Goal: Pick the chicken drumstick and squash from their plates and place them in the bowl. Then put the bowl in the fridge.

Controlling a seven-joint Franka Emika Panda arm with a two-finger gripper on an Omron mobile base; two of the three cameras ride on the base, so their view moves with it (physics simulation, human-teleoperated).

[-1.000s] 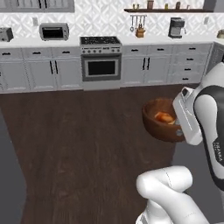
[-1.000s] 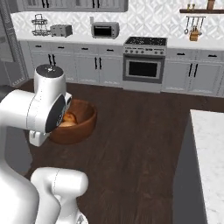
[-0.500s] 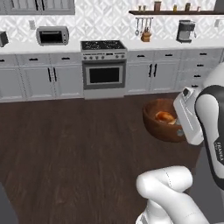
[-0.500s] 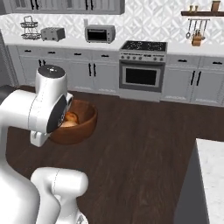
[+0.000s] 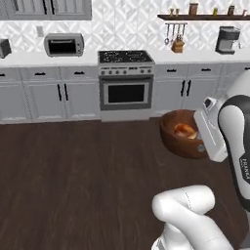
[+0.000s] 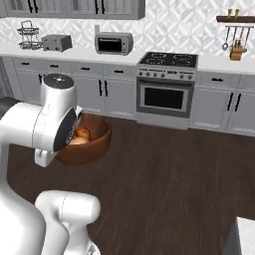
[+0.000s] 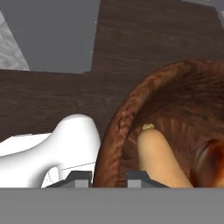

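A large reddish-brown wooden bowl (image 7: 175,109) was held by its ribbed rim in the closed claw (image 7: 109,177), above the dark wood floor (image 5: 73,171). Inside lay a tan squash (image 7: 162,159) beside a glossy orange-brown drumstick (image 7: 212,162).

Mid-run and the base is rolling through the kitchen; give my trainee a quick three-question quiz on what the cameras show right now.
1. True or false: the bowl stands on the kitchen floor.
2. What lies inside the bowl? A) nothing B) the squash and the chicken drumstick C) a plate
3. The hand is shut on the bowl's ____.

Key: 1. False, it is carried in the air, with the floor well below it. 2. B. 3. Rim, with one finger on each side of the wall.
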